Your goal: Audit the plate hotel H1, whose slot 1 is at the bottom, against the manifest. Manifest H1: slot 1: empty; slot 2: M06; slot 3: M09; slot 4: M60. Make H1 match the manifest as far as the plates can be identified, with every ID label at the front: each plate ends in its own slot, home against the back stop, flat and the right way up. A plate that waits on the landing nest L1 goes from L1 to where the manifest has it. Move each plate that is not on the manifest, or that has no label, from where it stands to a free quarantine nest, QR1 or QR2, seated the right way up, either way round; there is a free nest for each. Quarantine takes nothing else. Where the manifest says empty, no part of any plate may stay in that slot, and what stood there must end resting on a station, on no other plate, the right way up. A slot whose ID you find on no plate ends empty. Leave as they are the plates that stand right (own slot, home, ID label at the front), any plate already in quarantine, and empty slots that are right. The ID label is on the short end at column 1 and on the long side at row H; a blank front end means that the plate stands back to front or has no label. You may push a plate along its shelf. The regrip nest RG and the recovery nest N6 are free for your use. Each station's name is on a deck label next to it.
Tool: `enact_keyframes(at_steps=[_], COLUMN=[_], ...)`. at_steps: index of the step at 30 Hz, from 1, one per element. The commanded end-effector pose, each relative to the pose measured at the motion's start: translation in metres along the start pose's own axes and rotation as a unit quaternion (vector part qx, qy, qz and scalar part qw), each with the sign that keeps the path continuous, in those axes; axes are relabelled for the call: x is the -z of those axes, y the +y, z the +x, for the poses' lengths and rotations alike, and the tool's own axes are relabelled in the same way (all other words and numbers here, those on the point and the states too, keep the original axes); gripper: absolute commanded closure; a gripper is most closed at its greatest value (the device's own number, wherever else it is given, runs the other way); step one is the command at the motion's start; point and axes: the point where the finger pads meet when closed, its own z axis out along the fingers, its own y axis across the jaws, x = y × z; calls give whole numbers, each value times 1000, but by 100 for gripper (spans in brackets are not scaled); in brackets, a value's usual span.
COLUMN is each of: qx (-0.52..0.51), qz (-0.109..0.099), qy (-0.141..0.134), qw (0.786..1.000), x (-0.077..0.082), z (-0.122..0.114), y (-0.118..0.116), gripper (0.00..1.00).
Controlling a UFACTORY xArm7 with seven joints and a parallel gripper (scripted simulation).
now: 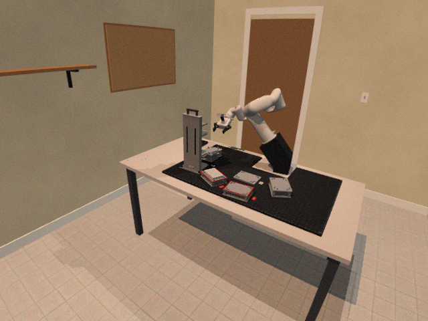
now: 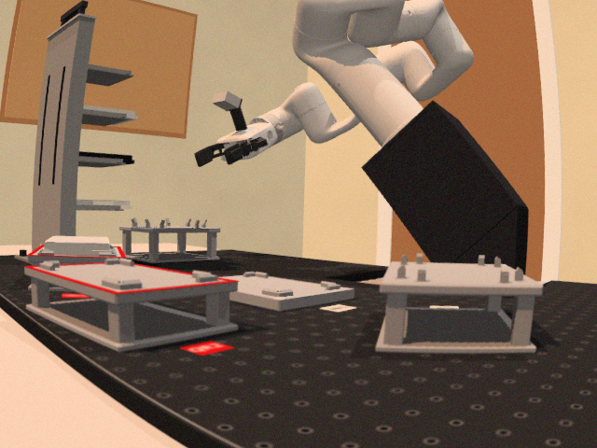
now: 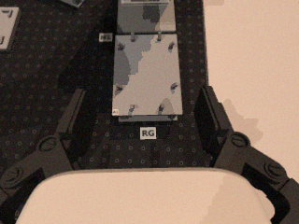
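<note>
Hovering with its fingers spread wide and nothing between them, the pincer (image 2: 217, 155) hangs in front of plate hotel H1 (image 2: 53, 145), at about 3 o'clock from the tower in the exterior view; the regrip nest RG (image 3: 147, 75) lies bare below; one pale plate (image 2: 76, 245) already sits in a red-rimmed quarantine nest; a dark plate (image 2: 104, 158) remains shelved; most auditing seems left.

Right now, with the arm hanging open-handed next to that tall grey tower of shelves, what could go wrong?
The open black fingers point at the tall grey plate hotel; reaching in at a tilt, they might knock a shelf or skew the dark plate on its third shelf. Some labels cannot be read from here, so a plate might be mistaken. One red-edged quarantine nest already carries a pale plate.
</note>
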Motion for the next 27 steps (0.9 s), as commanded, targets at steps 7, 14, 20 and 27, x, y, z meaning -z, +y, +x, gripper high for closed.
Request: enact_keyframes(at_steps=[7,14,20,27], qx=[1,1,1,1], qz=[0,0,0,0], qy=[74,115,165,222], qw=[997,993,986,975], x=[1,1,1,1], z=[0,0,0,0], y=[1,1,0,0], gripper=[0,0,0,0])
